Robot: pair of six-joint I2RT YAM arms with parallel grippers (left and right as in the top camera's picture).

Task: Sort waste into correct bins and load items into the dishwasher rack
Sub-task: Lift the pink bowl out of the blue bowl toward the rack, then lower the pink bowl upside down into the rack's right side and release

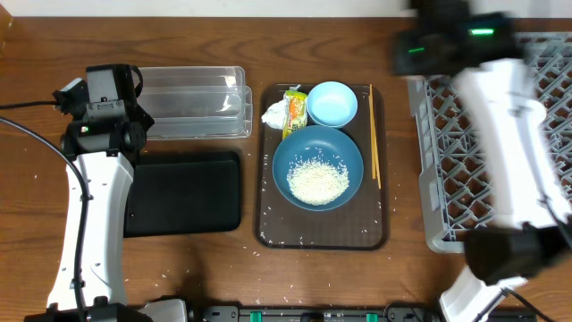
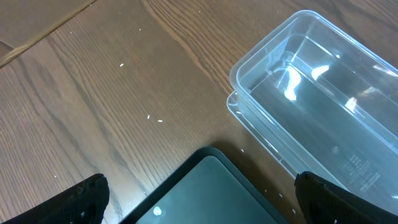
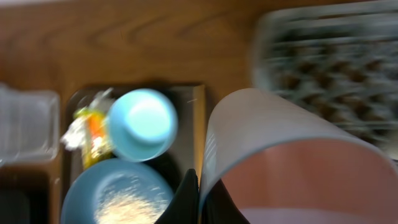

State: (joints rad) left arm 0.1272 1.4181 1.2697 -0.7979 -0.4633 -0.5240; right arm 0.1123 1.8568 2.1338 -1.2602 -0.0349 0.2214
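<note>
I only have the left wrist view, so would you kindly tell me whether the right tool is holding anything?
Observer: Yes, the right tool is shut on the rim of the white cup.
Operator: Thank you. Where is the waste?
Observer: The rice is heaped in the large blue bowl on the brown tray.
Operator: And the rest?
Observer: The tissue and snack wrapper lie at that tray's far left corner, beside the small light-blue bowl.

No legible text; embossed lettering on clear tub (image 2: 323, 106) unreadable.
</note>
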